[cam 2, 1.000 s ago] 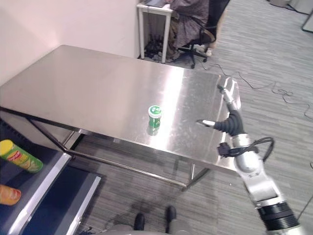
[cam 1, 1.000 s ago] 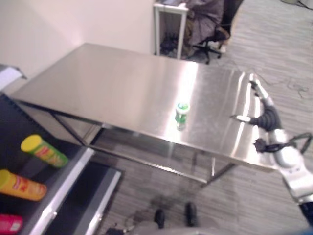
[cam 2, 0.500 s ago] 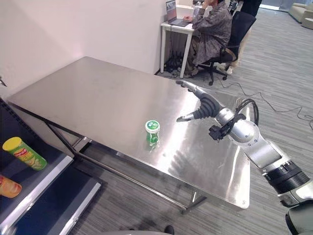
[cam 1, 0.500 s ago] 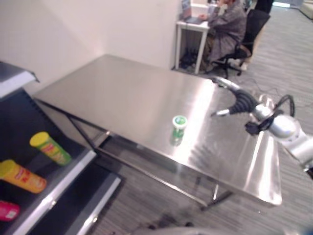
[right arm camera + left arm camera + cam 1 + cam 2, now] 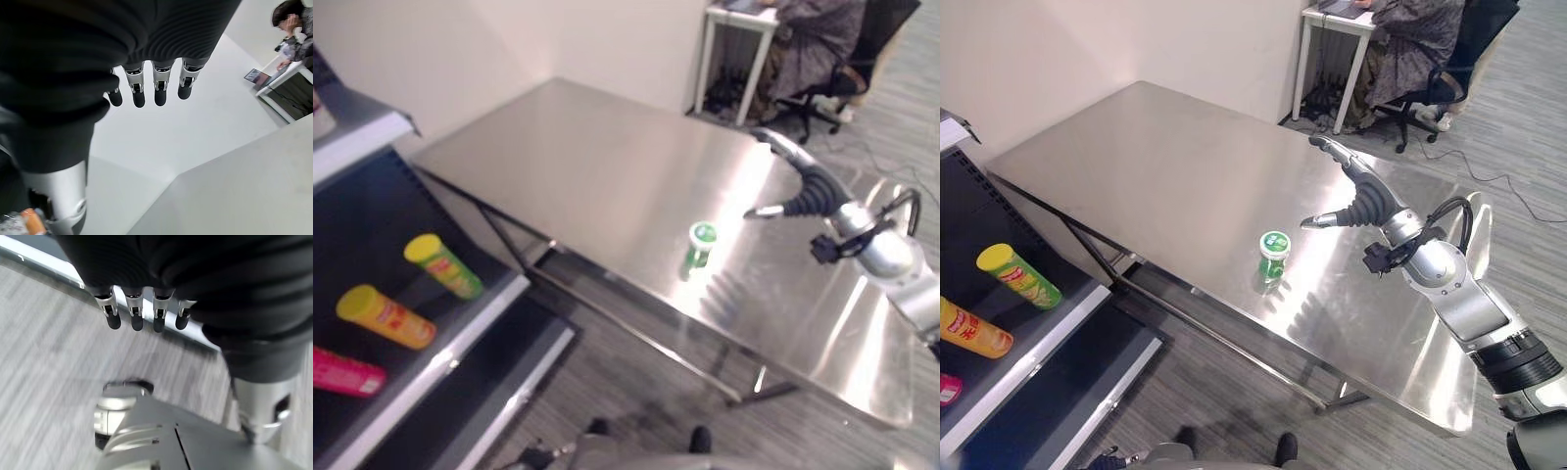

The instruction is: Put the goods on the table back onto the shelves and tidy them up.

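risk is toppling: right hand [image 5: 1359,199] is hovering spread and empty near the cup [image 5: 1274,254] by the bench [image 5: 1165,166] front edge.

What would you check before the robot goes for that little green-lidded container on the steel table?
1. Target upright and free: the small green container with a green lid stands alone on the stainless steel table. Ok.
2. Right robot hand ready: fingers straight, holding nothing, raised above the table beyond the container. Ok.
3. Path between hand and container: bare tabletop, nothing in between. Ok.
4. Left robot hand: fingers relaxed, holding nothing, floor beyond them. Ok.
5. Room on the dark shelf: a green tube with a yellow cap and an orange tube with a yellow cap stand there with gaps around them. Ok.
6. Seated person at the white desk: away from the arm. Ok.
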